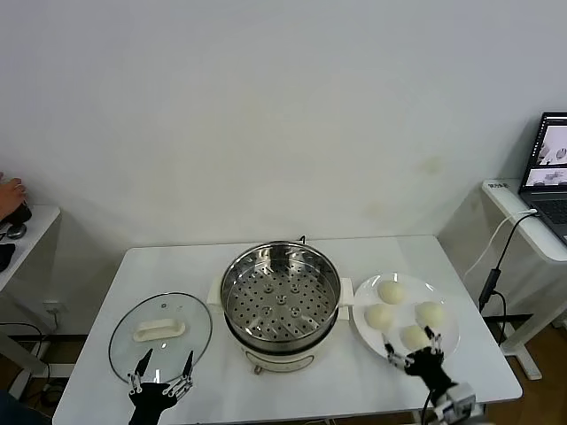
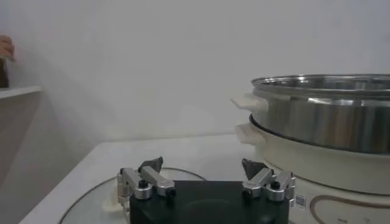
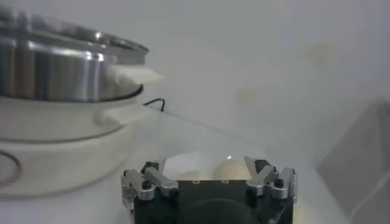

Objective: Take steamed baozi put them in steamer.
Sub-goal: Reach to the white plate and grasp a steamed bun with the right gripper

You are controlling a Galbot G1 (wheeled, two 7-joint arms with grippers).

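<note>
Left gripper [image 1: 162, 370] held well above the near table edge, fingers spread wide and empty, over the near rim of the glass lid [image 1: 160, 335]. Lying flat left of the steamer [image 1: 281, 301], that lid, cream handle up. Steamer at table centre, uncovered, perforated tray bare: no bun inside yet. Just right of it, a white plate [image 1: 447, 342] carrying all four steamed baozi [image 1: 391, 290], bunched together. Right gripper [image 1: 413, 347] at the plate's near edge, fingers parted wide, holding nothing, pointed at the nearest bun but apparently not touching it.

Judged from this: nothing transferred so far, all four buns left to move, first pick seemingly about to begin.

White table [image 1: 177, 266] underneath, plain pale wall behind. A desk corner at far left; at far right a side desk with an open laptop [image 1: 551, 168] and a dangling cable.
</note>
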